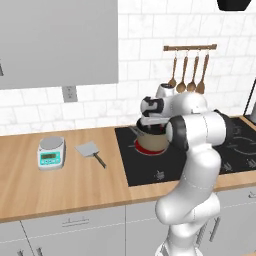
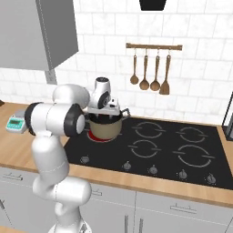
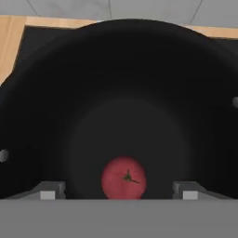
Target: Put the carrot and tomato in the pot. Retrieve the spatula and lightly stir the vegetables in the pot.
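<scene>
Now, fingers (image 3: 119,194): spread apart, empty, above the pot (image 1: 152,141).
Tomato (image 3: 123,178): on pot's dark floor.
Spatula (image 1: 90,150): flat on worktop (image 1: 60,185).

A small kitchen scale (image 1: 51,152) with a teal front panel sat on the wooden counter (image 1: 60,185), left of the black cooktop (image 2: 173,150). On the white tiled wall behind, three wooden spoons (image 2: 144,73) and a wooden spatula (image 2: 165,75) hung from a rail (image 2: 154,46).
</scene>
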You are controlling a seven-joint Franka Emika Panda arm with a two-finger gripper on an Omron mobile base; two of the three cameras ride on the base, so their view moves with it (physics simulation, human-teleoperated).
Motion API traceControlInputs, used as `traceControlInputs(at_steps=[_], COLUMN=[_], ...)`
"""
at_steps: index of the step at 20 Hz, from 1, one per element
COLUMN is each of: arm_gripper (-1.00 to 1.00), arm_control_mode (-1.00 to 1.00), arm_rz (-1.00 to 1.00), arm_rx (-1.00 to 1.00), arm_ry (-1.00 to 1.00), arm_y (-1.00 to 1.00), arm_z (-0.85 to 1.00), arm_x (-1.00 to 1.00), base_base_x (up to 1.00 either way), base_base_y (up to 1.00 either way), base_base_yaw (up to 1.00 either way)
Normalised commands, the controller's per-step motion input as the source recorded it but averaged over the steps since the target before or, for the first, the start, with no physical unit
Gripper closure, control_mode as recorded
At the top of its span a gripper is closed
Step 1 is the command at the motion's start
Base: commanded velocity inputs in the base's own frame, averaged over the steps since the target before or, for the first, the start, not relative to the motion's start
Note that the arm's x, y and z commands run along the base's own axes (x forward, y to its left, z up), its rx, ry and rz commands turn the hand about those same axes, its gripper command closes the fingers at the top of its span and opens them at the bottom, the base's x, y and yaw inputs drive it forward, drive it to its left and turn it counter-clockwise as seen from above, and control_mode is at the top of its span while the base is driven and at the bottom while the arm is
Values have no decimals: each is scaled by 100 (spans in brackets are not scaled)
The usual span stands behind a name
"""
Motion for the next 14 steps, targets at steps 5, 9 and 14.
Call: traceControlInputs(at_steps=[5,9,14], arm_gripper=[-100,-100,-100], arm_control_mode=[-100,-100,-100], arm_rz=[0,-1,-8], arm_rx=[0,0,0], arm_ry=[-4,-12,-4], arm_y=[0,-2,-13], arm_z=[58,98,80], arm_x=[-9,-92,-100], base_base_x=[0,0,0], base_base_y=[0,0,0], base_base_yaw=[0,0,0])
